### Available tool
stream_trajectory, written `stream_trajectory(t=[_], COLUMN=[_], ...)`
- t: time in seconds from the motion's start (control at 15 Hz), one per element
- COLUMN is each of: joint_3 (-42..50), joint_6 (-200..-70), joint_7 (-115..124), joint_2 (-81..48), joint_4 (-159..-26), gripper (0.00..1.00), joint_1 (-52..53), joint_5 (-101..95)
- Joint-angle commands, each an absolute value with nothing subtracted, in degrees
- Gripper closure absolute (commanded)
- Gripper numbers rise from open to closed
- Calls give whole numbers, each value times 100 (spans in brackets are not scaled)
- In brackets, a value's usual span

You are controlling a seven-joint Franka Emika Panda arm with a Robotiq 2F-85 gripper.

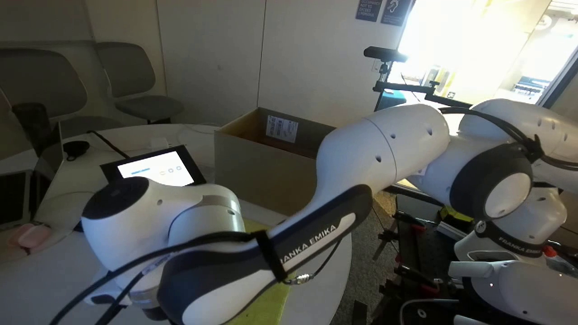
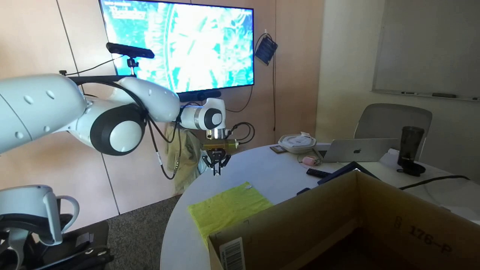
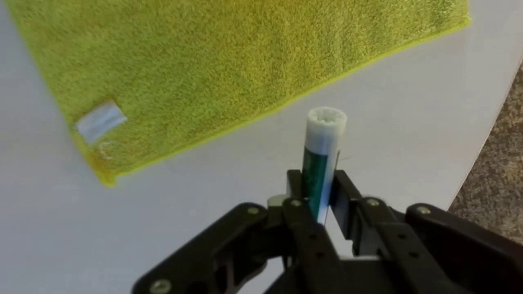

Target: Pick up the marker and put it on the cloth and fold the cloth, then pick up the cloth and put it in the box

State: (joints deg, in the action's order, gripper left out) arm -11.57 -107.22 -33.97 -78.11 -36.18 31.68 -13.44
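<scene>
In the wrist view a white marker with a green label [image 3: 316, 163] stands between the fingers of my gripper [image 3: 318, 179], which is shut on it. The yellow-green cloth [image 3: 229, 69] lies spread on the table beneath, and a small white tag shows near one corner. The marker's visible end appears over bare table just off the cloth's edge. An exterior view has the gripper [image 2: 216, 170] pointing down above the table beyond the cloth [image 2: 230, 206]. The cardboard box [image 1: 262, 174] stands on the table, its top uncovered; its inner wall [image 2: 412, 221] shows close up. My arm hides the jaws in an exterior view.
Around the white round table [image 2: 178, 236] are a tablet [image 1: 156, 169], a pink thing [image 2: 309, 161], a black remote [image 2: 318, 173], a laptop [image 2: 360, 150] and a dark tumbler [image 2: 410, 144]. The table's edge runs close beside the cloth.
</scene>
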Motion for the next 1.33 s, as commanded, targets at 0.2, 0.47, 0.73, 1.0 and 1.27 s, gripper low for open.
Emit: stream_trajectory(t=[0.2, 0.47, 0.73, 1.0, 1.27], joint_3=[-1125, -1160, -1210, -1223, -1246], joint_6=[-10663, -10754, -10919, -11158, -11375], joint_7=[-1907, -975, -407, -56, 261], joint_2=[-7123, -6591, -6032, -5462, -4866], joint_4=[-4375, -5306, -6293, -7263, -8269], gripper=[82, 82, 84, 84, 85], joint_1=[2643, 2220, 1841, 1573, 1370], joint_5=[-1039, -885, -695, -531, -363])
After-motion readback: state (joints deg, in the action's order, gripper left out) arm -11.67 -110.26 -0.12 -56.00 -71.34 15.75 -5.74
